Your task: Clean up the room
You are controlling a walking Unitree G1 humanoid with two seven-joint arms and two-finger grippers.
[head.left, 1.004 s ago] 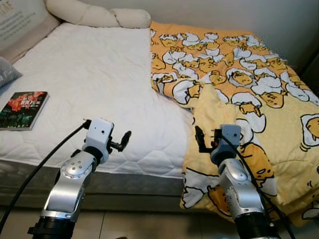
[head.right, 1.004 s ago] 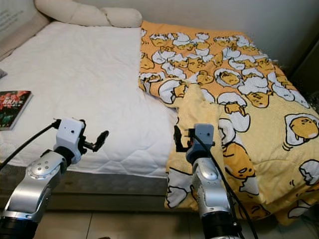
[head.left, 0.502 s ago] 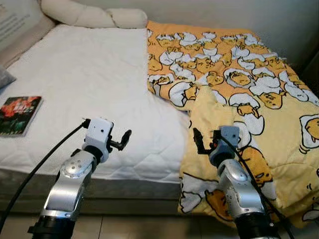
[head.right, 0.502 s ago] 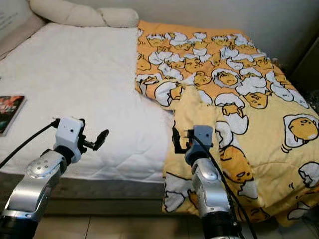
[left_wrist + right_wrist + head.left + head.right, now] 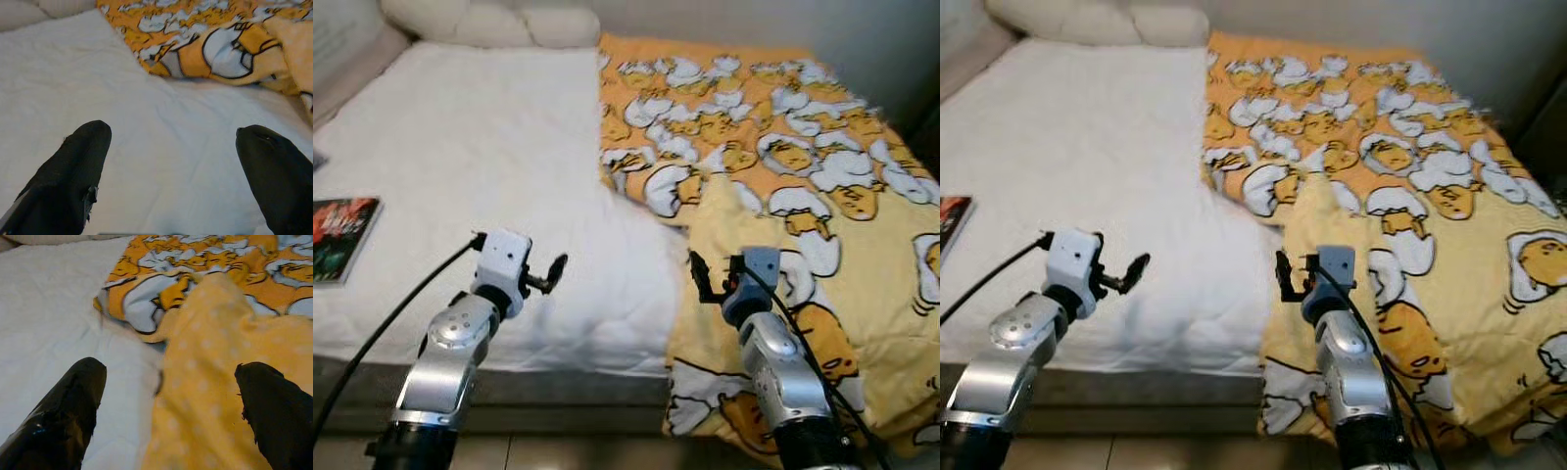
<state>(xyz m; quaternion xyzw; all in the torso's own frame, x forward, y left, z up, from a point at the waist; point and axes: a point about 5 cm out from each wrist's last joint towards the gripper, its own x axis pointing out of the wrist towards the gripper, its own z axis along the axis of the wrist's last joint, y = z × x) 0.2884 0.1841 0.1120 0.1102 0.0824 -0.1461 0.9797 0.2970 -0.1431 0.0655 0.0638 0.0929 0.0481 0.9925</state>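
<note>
A yellow blanket [image 5: 803,166] printed with cartoon eggs covers the right half of the bed, and its near corner [image 5: 729,211] is folded back on itself. The left half is bare white mattress [image 5: 480,147]. A book [image 5: 337,235] with a dark cover lies near the mattress's left edge. My left gripper [image 5: 551,275] hovers open over the white mattress near its front edge, fingers [image 5: 73,176] spread with nothing between them. My right gripper [image 5: 703,281] is open above the blanket's folded edge [image 5: 210,357], also empty.
Cream pillows [image 5: 489,22] lie along the head of the bed at the far left. A pale cushion [image 5: 342,44] leans at the left edge. The bed's grey front side [image 5: 568,392] and a strip of tiled floor [image 5: 607,455] are just below my arms.
The whole picture has shifted: the camera has moved closer to the bed and is a little blurred. Both arms hold the same pose with fingers open.
</note>
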